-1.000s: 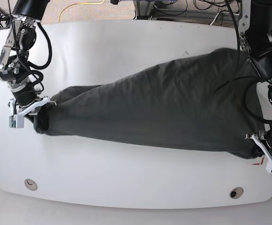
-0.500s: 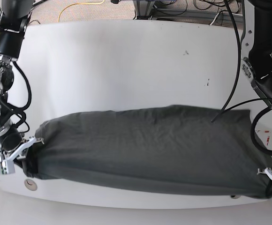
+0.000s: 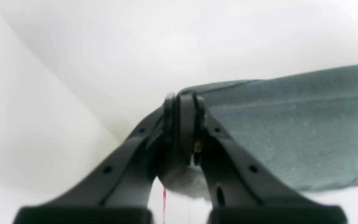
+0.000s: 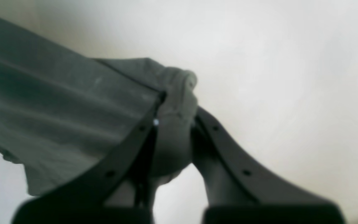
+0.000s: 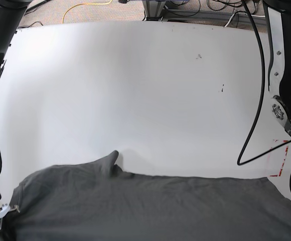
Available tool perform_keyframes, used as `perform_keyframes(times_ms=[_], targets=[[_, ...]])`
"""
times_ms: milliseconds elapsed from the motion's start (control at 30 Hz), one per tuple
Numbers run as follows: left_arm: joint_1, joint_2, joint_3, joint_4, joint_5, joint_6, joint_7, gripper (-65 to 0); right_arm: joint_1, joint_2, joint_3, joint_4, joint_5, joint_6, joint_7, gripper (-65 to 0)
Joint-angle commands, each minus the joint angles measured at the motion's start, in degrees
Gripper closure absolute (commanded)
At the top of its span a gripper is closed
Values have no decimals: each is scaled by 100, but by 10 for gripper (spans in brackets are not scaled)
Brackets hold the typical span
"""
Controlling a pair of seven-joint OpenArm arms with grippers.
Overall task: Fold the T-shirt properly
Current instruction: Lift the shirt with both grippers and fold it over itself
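While both clamp cloth, T-shirt (image 5: 150, 208) stretched between left pincer (image 3: 183, 102), right pincer (image 4: 174, 93), near table (image 5: 135, 90) edge.

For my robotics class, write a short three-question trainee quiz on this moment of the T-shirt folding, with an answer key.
1. True or false: the left end effector has its jaws shut on cloth of the T-shirt.
2. In the base view, where does the T-shirt lie on the table? A) at the far edge B) along the near edge C) bunched in the centre
3. Fill in: the right end effector is shut on a bunched ____ of the shirt.

Key: 1 true. 2 B. 3 corner; the right wrist view shows fabric gathered between its jaws.
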Motion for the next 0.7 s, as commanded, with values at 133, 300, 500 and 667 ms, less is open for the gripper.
perform_keyframes(times_ms=[133,300,500,667], targets=[[-713,-54,-11,-134,32,234,-163,0,1068,437,-466,53,-15,-37,113,0],[-766,-45,-20,-38,23,234,-163,0,1085,639,-466,71,345,-37,-1,0],[-221,-45,-37,129,14,234,-163,0,285,823,-159,308,749,-2,-36,0],[570,-45,-64,472,-83,225,-163,0,-1253,665,870,757,767,-2,-36,0]])
